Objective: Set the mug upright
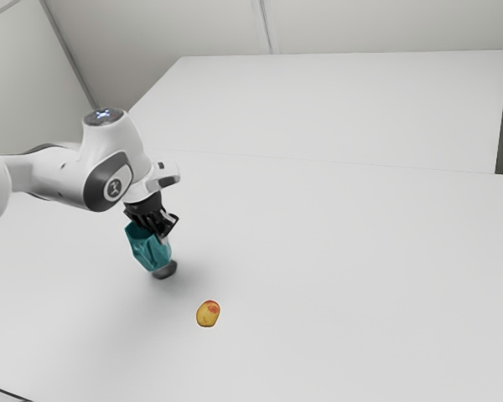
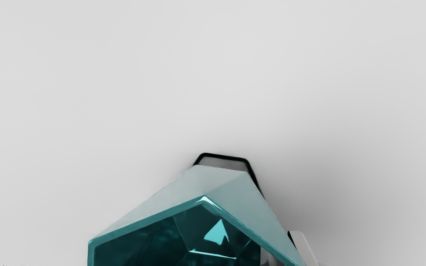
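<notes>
I have the mug [image 1: 148, 249] in my hand [image 1: 164, 233], pinched by its wall near the rim [image 2: 142, 222], with one finger [image 2: 303, 246] against the outside and the other inside the opening. The mug is over the left part of the table [image 1: 335, 276] in the exterior view and isn't upright: it leans, its open end up toward that view's left and its dark base [image 1: 164, 270] low toward the right. I can't tell whether the base touches the table. My arm [image 1: 63, 172] reaches in from the exterior view's left. A yellow-and-red fruit [image 1: 208, 314] lies on the table, nearer and farther right than the mug, apart from it.
</notes>
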Controlling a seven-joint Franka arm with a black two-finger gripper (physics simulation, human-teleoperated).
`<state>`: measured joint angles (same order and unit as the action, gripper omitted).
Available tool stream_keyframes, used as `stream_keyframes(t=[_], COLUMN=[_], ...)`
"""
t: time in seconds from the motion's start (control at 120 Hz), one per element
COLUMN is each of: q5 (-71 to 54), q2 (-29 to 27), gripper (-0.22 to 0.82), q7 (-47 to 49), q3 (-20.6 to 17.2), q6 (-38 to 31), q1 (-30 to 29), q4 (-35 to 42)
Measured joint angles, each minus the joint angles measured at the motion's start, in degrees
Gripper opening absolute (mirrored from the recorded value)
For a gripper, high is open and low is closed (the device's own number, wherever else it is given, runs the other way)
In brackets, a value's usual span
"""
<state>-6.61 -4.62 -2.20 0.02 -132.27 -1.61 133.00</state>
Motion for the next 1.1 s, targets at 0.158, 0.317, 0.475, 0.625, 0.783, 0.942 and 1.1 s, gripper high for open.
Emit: stream_keyframes(t=[0.158,0.317,0.475,0.625,0.783,0.942,1.1], q5=[-0.1,-0.2,-0.2,-0.3,-0.3,0.1,0.2], q2=[1.0,2.0,2.7,3.7,3.9,3.4,2.8], gripper=[-0.18,-0.18,-0.18,-0.18,-0.17,-0.07,0.04], q7=[1.8,3.2,4.3,5.1,5.8,5.8,5.8], q3=[-0.1,-0.1,-0.1,-0.2,-0.3,-0.2,-0.4], q6=[-0.2,-0.6,-0.8,-1.1,-1.4,-1.7,-1.8], q1=[0.2,0.5,0.4,0.2,0.1,0.2,0.3], q4=[0.0,-0.1,-0.1,-0.1,-0.1,-0.2,-0.3])
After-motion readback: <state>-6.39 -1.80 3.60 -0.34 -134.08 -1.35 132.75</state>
